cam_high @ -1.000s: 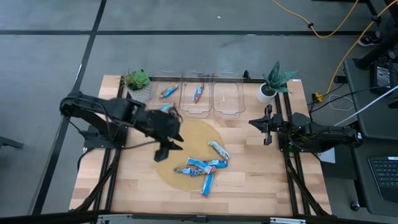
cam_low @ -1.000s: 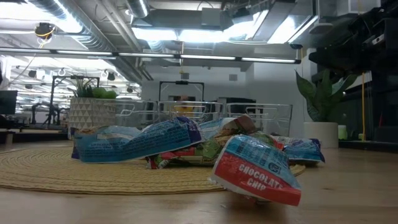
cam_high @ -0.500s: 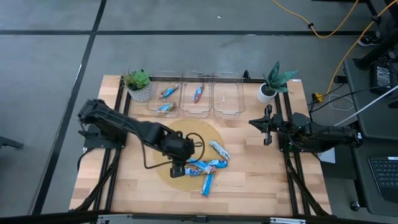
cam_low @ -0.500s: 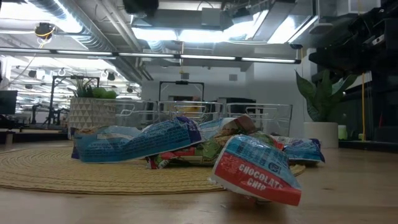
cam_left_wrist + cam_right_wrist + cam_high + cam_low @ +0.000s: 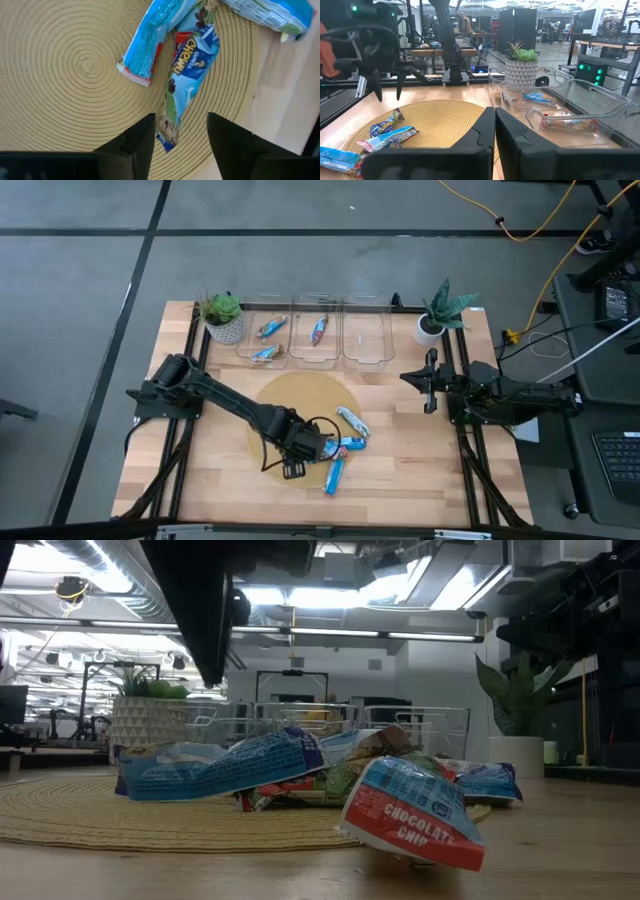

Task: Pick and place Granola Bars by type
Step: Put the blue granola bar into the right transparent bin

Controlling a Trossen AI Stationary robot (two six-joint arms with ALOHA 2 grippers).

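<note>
We see three granola bars [image 5: 267, 328] binned upper centre; our left pincer [image 5: 180, 132], released, hovers above the mat's remaining bars [image 5: 345, 445].

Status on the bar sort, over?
Left pincer open, over the mat, straddling a blue bar. Right pincer shut, parked at table's right edge. Three bars in bins; nothing blocking.

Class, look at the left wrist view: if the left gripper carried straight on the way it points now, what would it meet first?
Most likely the blue Chewy bar lying on the woven mat. Its lower end sits right between the open jaws of the left gripper. Depth is hard to judge, so the mat just beside it is possible.
</note>
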